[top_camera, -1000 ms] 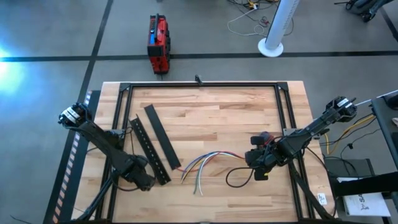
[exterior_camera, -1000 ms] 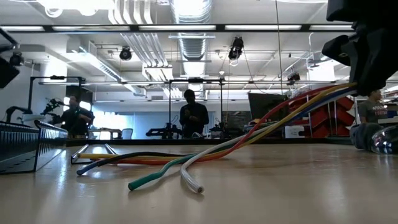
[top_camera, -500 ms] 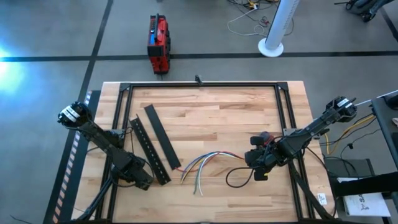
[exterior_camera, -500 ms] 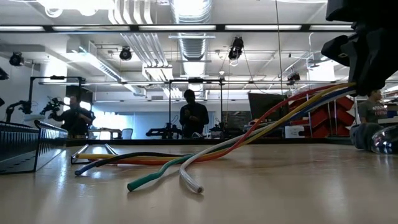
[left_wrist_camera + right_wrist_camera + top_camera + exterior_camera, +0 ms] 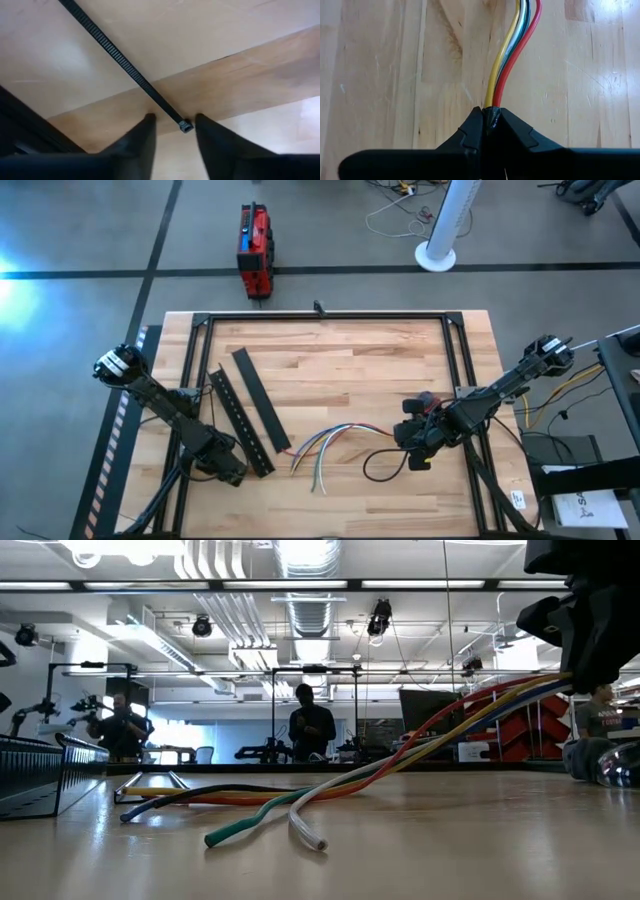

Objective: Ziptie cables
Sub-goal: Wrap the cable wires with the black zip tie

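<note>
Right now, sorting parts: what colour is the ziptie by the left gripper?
Black, clearest in the left wrist view: ziptie.

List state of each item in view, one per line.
cables: one end held off the table, loose ends fanned on the wood.
right gripper: shut on the cables.
zip tie: flat on the table, unfastened.
left gripper: jaws apart, straddling the zip tie's head.
slotted bars: lying flat, untouched.
</note>
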Robot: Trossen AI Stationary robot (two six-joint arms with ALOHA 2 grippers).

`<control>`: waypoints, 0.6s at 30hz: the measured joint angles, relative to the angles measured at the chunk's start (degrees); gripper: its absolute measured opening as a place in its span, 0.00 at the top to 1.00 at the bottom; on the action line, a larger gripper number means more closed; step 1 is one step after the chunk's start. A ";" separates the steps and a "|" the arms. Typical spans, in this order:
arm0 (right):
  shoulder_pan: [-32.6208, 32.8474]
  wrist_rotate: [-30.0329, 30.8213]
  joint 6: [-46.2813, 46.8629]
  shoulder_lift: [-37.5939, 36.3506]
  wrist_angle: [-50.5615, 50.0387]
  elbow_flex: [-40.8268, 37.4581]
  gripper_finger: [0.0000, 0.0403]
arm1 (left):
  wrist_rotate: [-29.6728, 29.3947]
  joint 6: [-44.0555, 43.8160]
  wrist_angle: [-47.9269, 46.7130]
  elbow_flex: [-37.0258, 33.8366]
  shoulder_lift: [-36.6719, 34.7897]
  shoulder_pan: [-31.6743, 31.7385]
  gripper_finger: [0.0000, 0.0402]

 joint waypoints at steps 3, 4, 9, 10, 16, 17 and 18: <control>0.00 0.00 0.00 0.00 0.00 0.00 0.93 | -0.61 0.00 -0.30 -0.01 0.00 -0.02 0.85; 0.00 0.01 0.00 0.00 0.01 0.00 0.93 | -0.67 0.00 -0.36 -0.01 0.02 -0.02 0.88; 0.00 0.04 -0.04 0.00 0.02 0.00 0.93 | -0.72 0.77 -0.79 -0.04 0.04 -0.02 0.98; 0.00 0.04 -0.14 0.00 0.02 0.00 0.93 | -0.76 0.92 -0.83 -0.05 0.04 -0.02 0.99; 0.00 0.04 -0.81 0.00 0.02 0.00 0.93 | -1.10 3.01 -1.25 0.79 -0.11 -0.04 1.00; 0.00 0.04 -0.81 0.00 0.02 0.00 0.93 | -1.35 3.64 -1.53 1.34 -0.11 -0.08 1.00; 0.00 0.04 -0.81 0.00 0.00 -0.01 0.93 | -1.85 4.22 -1.92 2.03 -0.12 -0.07 1.00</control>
